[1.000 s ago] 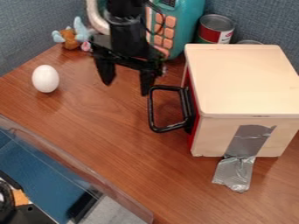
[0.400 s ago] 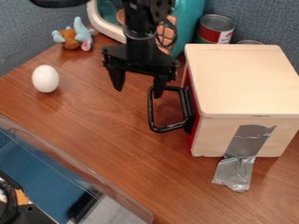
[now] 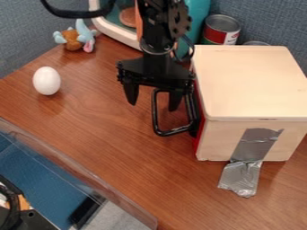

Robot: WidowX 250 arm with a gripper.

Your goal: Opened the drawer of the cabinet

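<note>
Gripper (image 3: 153, 107) neared cabinet (image 3: 249, 81) (spread); perhaps straddling handle (image 3: 173, 131).

The camera looked down at a slant from above the table (image 3: 114, 148), facing across its wooden top toward the blue partition (image 3: 36, 36) behind. It stood near enough for the cabinet (image 3: 249, 81) to take up much of the right side and reach the view's edge, from an angle that took in its lid and taped side broadly, its red front very obliquely.
</note>
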